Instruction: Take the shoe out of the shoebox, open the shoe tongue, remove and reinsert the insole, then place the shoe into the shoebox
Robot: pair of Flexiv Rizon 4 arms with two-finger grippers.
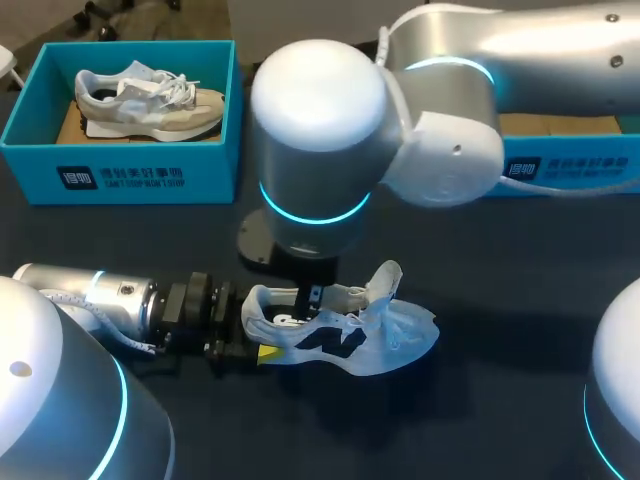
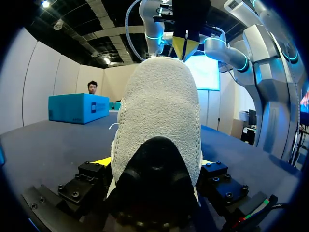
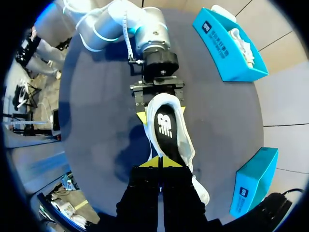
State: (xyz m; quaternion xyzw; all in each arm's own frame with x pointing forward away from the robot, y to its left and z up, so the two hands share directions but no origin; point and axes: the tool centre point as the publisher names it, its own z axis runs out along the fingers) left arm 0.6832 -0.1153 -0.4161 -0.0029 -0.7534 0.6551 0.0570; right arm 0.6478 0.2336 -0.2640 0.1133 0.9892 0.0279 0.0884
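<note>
- The left end effector (image 1: 260,326) is clamping the heel of the white shoe (image 1: 350,335), one yellow finger on each side
- The shoe is lying on the dark worktop (image 1: 500,300), apart from the blue shoebox (image 1: 120,178)
- The right end effector (image 3: 159,163) is hanging over the shoe's opening, fingers pressed together, tips at the black insole (image 3: 165,126); whether they are pinching it cannot be told

Holds the left gripper (image 1: 260,330) level at lower centre, clamped on the heel of the shoe (image 1: 385,338); hangs the right gripper (image 1: 313,296) straight down mid-frame, fingers together.
</note>
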